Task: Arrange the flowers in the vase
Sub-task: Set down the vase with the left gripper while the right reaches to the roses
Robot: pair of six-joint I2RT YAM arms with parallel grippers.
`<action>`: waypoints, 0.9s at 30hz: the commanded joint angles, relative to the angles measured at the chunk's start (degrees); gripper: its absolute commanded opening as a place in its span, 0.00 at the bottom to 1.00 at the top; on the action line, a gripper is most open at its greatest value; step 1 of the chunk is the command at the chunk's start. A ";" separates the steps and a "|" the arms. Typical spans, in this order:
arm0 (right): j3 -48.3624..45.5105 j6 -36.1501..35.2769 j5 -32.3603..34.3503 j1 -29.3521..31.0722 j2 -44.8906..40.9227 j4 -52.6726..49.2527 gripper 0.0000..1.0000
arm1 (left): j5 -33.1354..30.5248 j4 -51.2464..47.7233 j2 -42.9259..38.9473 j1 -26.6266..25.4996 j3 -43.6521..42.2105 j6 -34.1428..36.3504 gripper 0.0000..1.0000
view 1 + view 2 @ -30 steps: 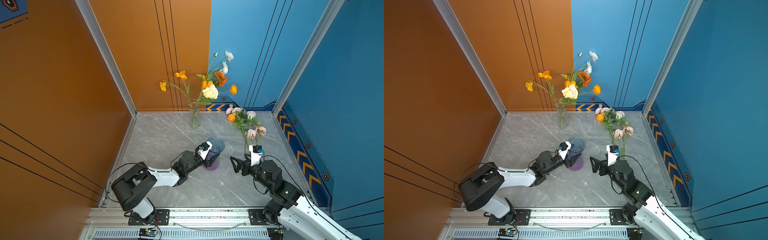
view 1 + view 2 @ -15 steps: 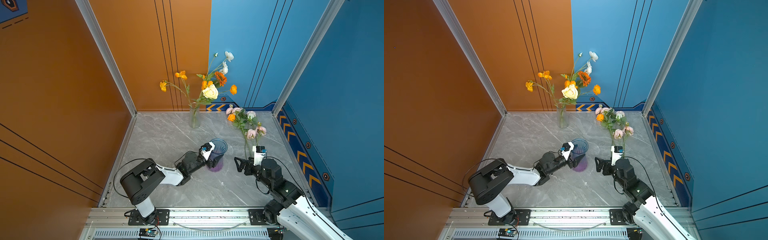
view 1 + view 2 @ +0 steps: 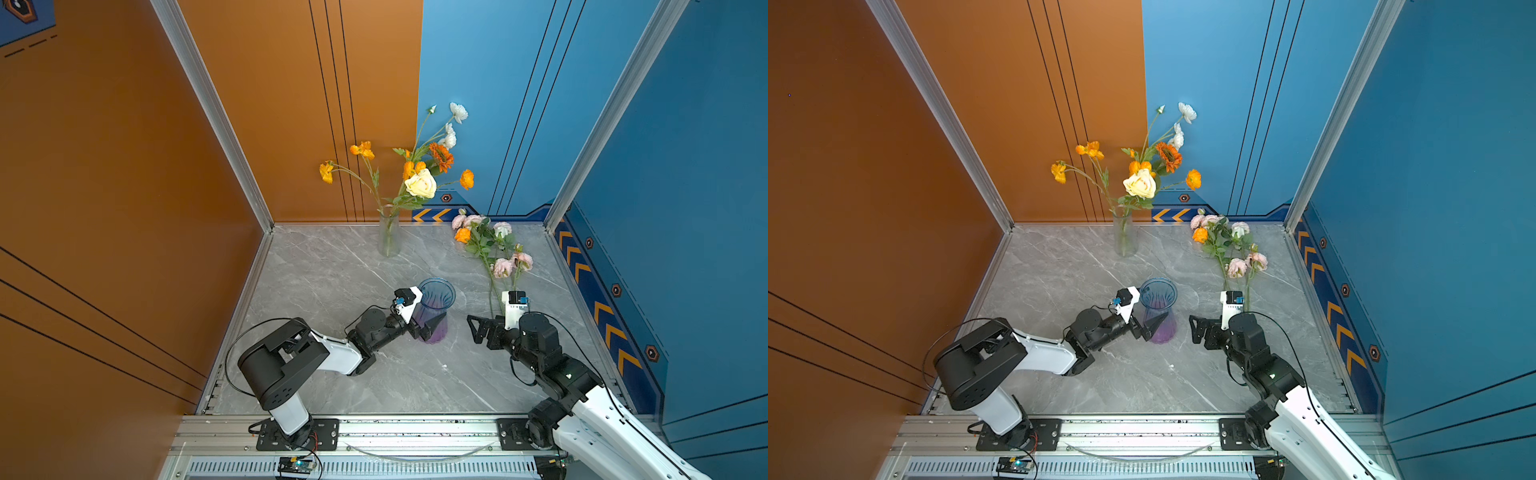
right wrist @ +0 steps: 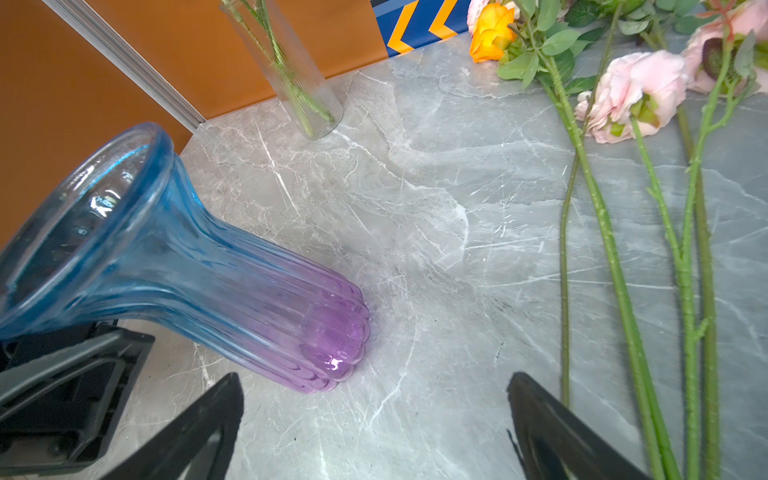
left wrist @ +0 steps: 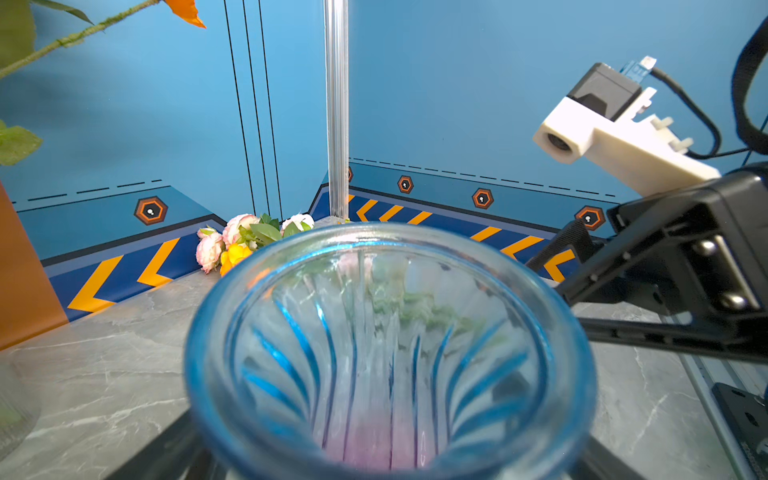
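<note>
1. The flowers [image 3: 484, 245] not yet arranged, with pink, white and orange blooms on long green stems, are laid flat at the right rear of the grey marble table [image 3: 332, 291]. Their cut ends are pointed toward the right arm.
2. The vase [image 3: 438, 301], blue at its flared mouth and purple at its base, is stood upright and empty near the table's middle.
3. The left gripper [image 3: 434, 320] is placed around the vase, with 1 finger on each side. The glass is only flanked, not pressed.
4. The right gripper [image 4: 374, 415] is held wide open and empty, well above the table between the vase and the stem ends.
5. A clear vase [image 3: 389, 232] at the back wall is already filled with orange, white and cream flowers.
6. The vase could be tipped if it is caught by a finger. The overlapping stems could be dragged together when 1 is lifted. A thin stem lying flat could be missed or could slip from the grip.
</note>
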 commanded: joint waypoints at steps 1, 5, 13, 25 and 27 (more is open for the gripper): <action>2.07 -0.72 -0.93 -1.12 0.14 0.45 1.00 | 2.60 -1.65 -3.12 0.67 -1.57 -0.88 0.98; 4.24 -1.56 -1.88 -3.73 2.11 -2.65 1.00 | 3.10 -4.58 -6.59 0.80 -4.25 -1.13 0.98; 11.46 -1.51 -7.19 -18.34 13.04 -8.33 0.98 | -1.70 -28.17 -21.38 0.72 -6.75 -1.05 0.98; 24.15 -9.70 -8.02 -26.38 45.48 -10.39 0.50 | -10.97 -85.10 -43.74 -1.59 18.09 3.67 0.98; 25.07 -10.62 -4.84 -26.29 48.45 -9.63 0.47 | -7.62 -88.95 -42.30 -1.12 23.78 6.18 0.98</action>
